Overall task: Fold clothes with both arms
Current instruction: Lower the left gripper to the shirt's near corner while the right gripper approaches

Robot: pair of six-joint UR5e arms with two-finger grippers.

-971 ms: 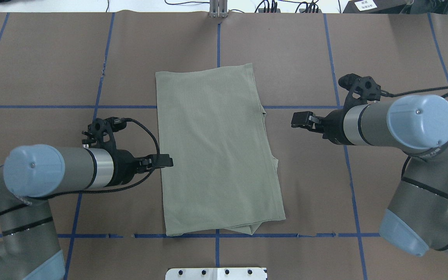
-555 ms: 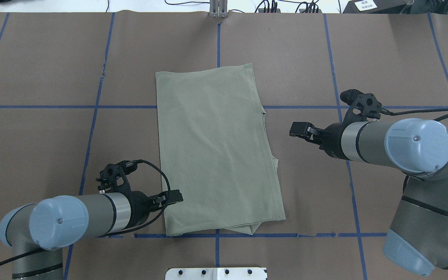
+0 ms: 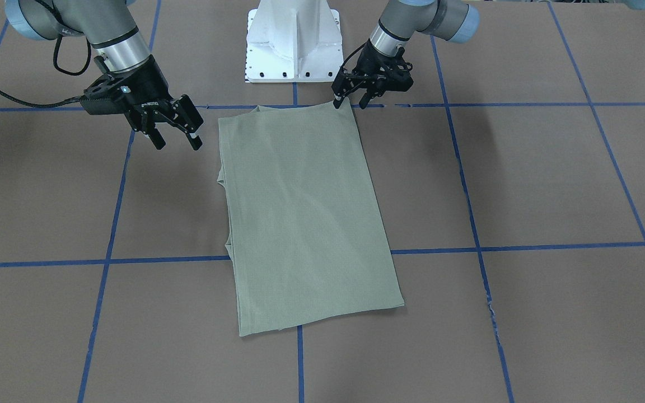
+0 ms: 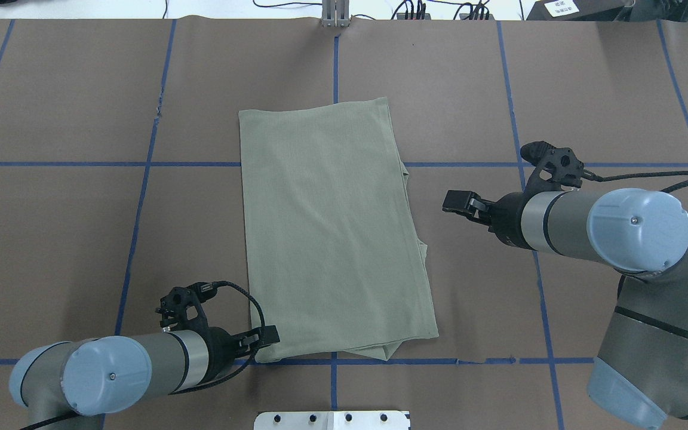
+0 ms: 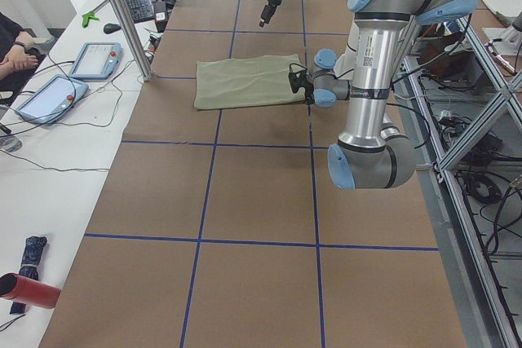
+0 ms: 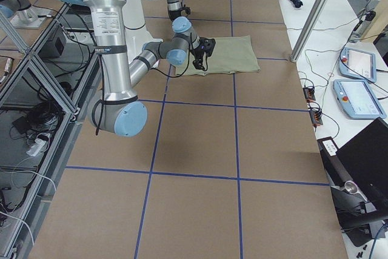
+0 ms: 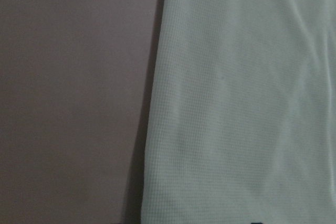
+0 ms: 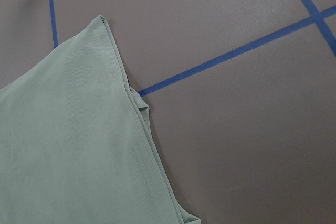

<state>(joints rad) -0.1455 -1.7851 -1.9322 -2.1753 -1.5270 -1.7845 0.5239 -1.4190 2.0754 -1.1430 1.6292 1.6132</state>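
The left fingers [image 3: 337, 99] stand spread at the near left corner of the sage-green shirt [image 4: 332, 233], not closed on it. The right fingers [image 3: 192, 136] hang spread and empty near its right edge. The shirt lies mid-desk [image 4: 69, 95] as a long folded rectangle, and a crosswise fold seems left to do. Nothing blocks either arm.

The left arm of silver-grey tube segments with light-blue joint caps [image 4: 141, 364] reaches low toward the folded sage-green shirt [image 4: 332, 239]. Its black two-finger left gripper [image 3: 349, 103] is at the shirt's corner nearest the robot on that side, jaws apart. The matching right arm [image 4: 565, 221] points its black right gripper [image 3: 177, 143] at the shirt's opposite long edge, beside the cloth and not touching it, jaws spread wide.
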